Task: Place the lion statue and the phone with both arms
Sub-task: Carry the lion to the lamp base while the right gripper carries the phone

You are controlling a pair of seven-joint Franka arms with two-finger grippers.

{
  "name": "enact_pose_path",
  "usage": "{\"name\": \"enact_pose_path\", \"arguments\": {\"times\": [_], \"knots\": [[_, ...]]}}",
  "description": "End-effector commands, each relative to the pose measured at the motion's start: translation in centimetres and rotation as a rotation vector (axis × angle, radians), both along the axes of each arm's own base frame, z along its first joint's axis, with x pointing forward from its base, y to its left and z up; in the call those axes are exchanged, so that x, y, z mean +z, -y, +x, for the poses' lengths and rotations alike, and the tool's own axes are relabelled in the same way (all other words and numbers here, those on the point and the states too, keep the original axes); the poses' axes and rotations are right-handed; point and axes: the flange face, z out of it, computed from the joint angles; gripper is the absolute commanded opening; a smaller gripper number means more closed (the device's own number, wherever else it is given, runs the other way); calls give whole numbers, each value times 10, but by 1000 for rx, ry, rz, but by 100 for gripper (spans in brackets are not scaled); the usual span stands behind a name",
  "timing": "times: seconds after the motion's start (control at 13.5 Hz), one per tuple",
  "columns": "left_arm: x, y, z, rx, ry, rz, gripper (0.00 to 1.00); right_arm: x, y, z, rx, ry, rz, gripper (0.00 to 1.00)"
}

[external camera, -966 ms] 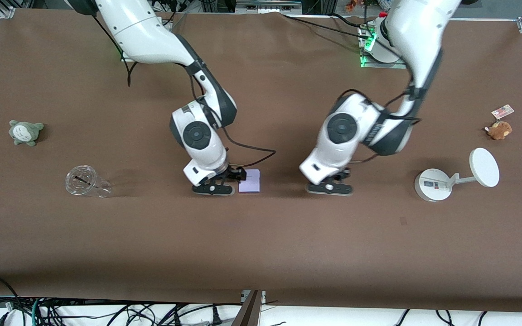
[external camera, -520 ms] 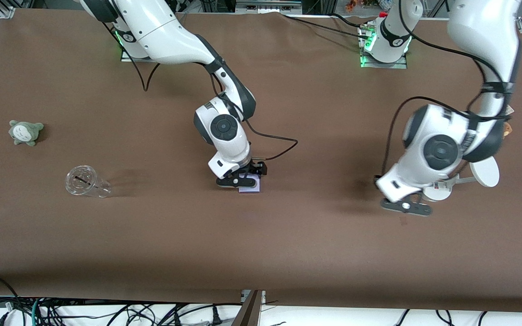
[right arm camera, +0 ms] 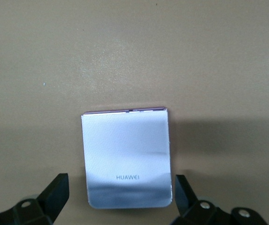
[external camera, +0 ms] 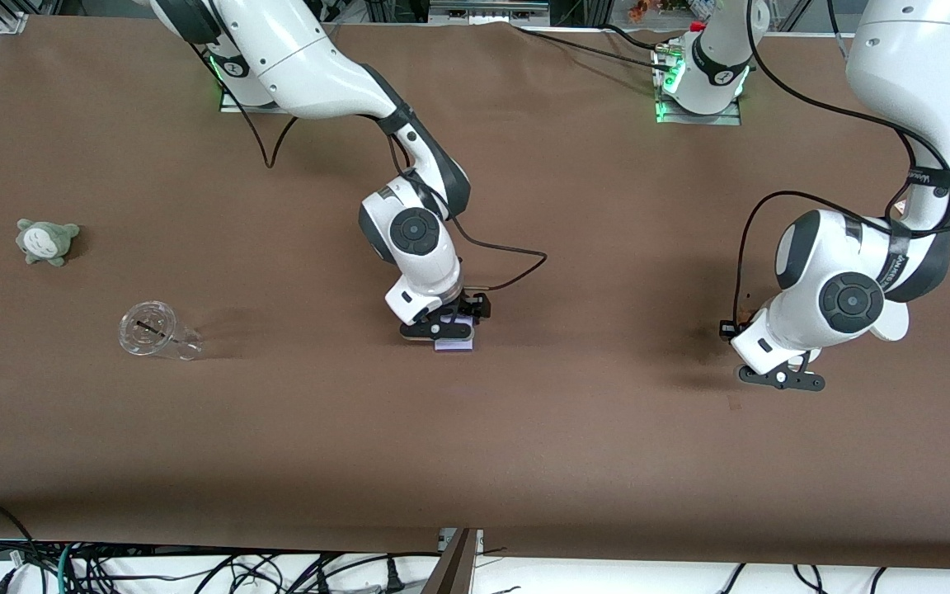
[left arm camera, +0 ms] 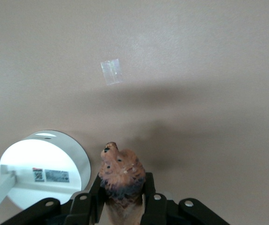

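The phone (right arm camera: 127,157) is a pale lavender slab lying flat on the brown table near the middle; in the front view only its edge (external camera: 454,346) shows under the hand. My right gripper (external camera: 439,330) is low over it and open, with one finger (right arm camera: 56,193) on each side of the phone and neither touching it; in the right wrist view the gripper (right arm camera: 120,190) straddles the phone's near end. My left gripper (external camera: 780,378) is shut on the orange-brown lion statue (left arm camera: 122,174), which sticks out between the fingers (left arm camera: 98,187), above the table beside the white stand's round base (left arm camera: 41,168).
The white stand is mostly hidden by the left arm; part of its disc (external camera: 895,327) shows. A clear cup (external camera: 157,332) stands upright and a grey-green plush (external camera: 46,241) sits toward the right arm's end. A scrap of tape (left arm camera: 111,72) lies on the table.
My left gripper has carried the lion statue from the table's middle toward the left arm's end, to beside the stand. My right gripper has shifted from beside the phone to over it.
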Motion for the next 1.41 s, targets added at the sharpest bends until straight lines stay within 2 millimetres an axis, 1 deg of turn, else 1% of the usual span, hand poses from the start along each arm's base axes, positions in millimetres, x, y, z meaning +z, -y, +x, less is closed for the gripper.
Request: {"name": "enact_pose_path", "arguments": {"times": [0.0, 0.07, 0.15, 0.3, 0.37, 0.45, 0.52, 0.59, 0.67, 0.74, 0.82, 0.89, 0.97, 1.04, 1.11, 1.26, 1.34], "knots": [[-33, -15, -20, -5, 57, -31, 17, -13, -4, 1, 10, 23, -9, 100], [-40, -15, -23, -6, 71, -38, 18, -14, -4, 1, 16, 26, -16, 100], [-42, -15, -24, -6, 69, -40, 20, -16, -3, 1, 19, 25, -19, 100], [-43, -16, -24, -6, 69, -39, 23, -16, -4, 2, 19, 33, -12, 100], [-43, -16, -24, -6, 69, -39, 23, -16, -4, 2, 17, 34, -11, 100], [-43, -16, -24, -6, 69, -39, 37, -15, -5, 2, 17, 40, -6, 96], [-42, -16, -23, 5, 71, -39, 99, -14, -5, 3, 20, 50, 1, 90], [-41, -16, -22, 7, 72, -37, 100, -14, -5, 3, 20, 53, 3, 82], [-39, -16, -22, 12, 72, -36, 100, -15, -5, 3, 24, 54, 2, 69], [-34, -17, -20, 11, 81, -34, 100, -15, -5, 4, 27, 55, 2, 47], [-27, -16, -18, 8, 92, -34, 100, -14, -3, 5, 28, 57, 0, 45], [-15, -17, -18, 9, 97, -26, 100, -8, 2, 11, 34, 63, -3, 45], [-2, -17, -19, 9, 88, -16, 100, 3, 6, 16, 44, 73, -6, 45], [19, -15, -15, 7, 94, -5, 100, 18, 15, 24, 52, 76, -20, 45], [38, -15, -13, 9, 82, 10, 100, 29, 34, 35, 63, 56, -51, 45], [91, -18, -7, 15, 95, 34, 100, 62, 77, 60, 89, 44, -61, 45], [115, -18, -7, 18, 112, 41, 100, 73, 98, 67, 99, 18, -76, 45]]}}
